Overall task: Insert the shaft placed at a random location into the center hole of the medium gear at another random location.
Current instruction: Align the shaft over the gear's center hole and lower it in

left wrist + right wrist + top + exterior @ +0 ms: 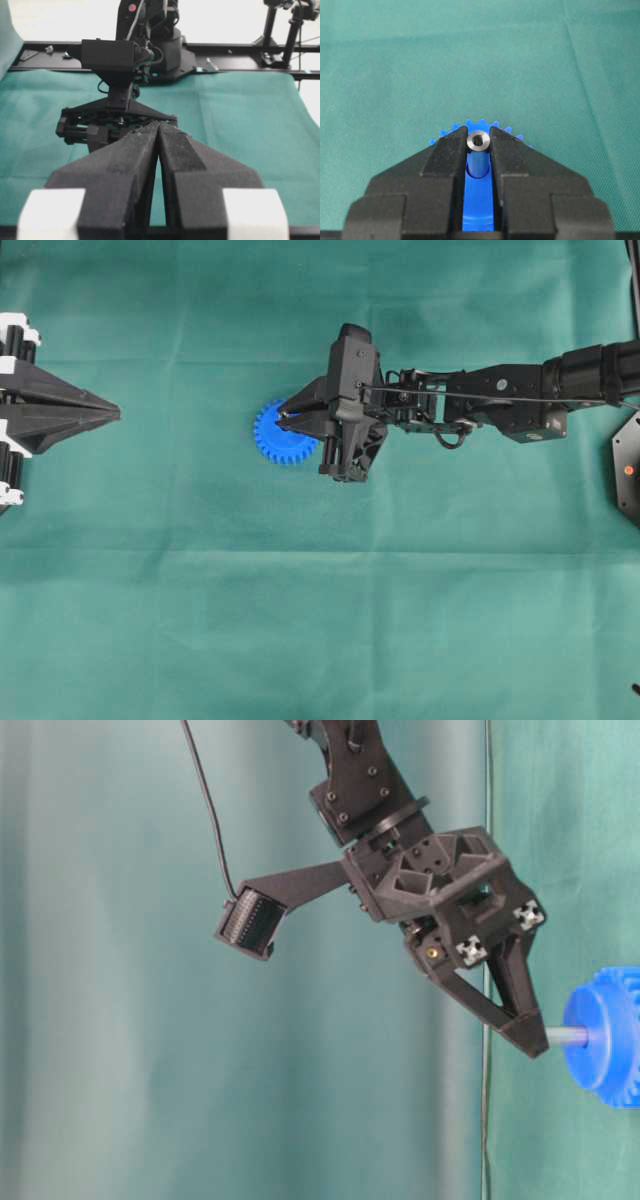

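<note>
Overhead: right gripper over medium gear on green cloth; shaft hidden there. Table-level: shaft clamped at fingertips, its far end meeting the raised hub; center hole not visible. Right wrist: shaft seen end-on, shiny hollow metal ring between matte black fingers; toothed blue plastic beneath. Left gripper clenched on nothing, well apart from the gear.

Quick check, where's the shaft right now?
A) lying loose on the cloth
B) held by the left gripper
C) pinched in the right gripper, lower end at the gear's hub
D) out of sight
C: the right gripper pinches the shaft, whose other end meets the hub of the medium gear.
</note>
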Tool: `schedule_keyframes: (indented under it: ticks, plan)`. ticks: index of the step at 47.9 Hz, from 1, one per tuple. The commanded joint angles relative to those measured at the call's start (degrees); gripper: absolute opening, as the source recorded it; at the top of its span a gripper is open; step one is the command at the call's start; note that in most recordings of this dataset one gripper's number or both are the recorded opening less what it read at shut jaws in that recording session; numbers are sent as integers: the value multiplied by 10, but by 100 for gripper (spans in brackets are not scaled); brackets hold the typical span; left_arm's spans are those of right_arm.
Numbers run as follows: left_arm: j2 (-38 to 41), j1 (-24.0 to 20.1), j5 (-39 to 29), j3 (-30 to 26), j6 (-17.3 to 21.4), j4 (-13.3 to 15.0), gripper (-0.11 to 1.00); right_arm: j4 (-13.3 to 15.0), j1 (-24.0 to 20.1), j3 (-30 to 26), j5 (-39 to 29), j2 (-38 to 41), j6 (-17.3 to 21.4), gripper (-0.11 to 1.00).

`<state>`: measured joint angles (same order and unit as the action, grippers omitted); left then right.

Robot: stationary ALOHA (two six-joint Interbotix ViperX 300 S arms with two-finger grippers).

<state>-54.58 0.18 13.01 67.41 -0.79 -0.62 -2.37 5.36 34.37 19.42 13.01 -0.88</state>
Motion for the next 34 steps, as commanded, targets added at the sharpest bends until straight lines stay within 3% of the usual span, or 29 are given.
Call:
schedule_keyframes:
  ticks: [1, 34]
  plan:
    - [5, 0, 3, -12, 0, -1, 0, -3, 1, -13, 9, -9, -3, 14]
    - [5, 1, 3, -12, 0, -1, 0, -3, 3, -11, 18, 13, -2, 14]
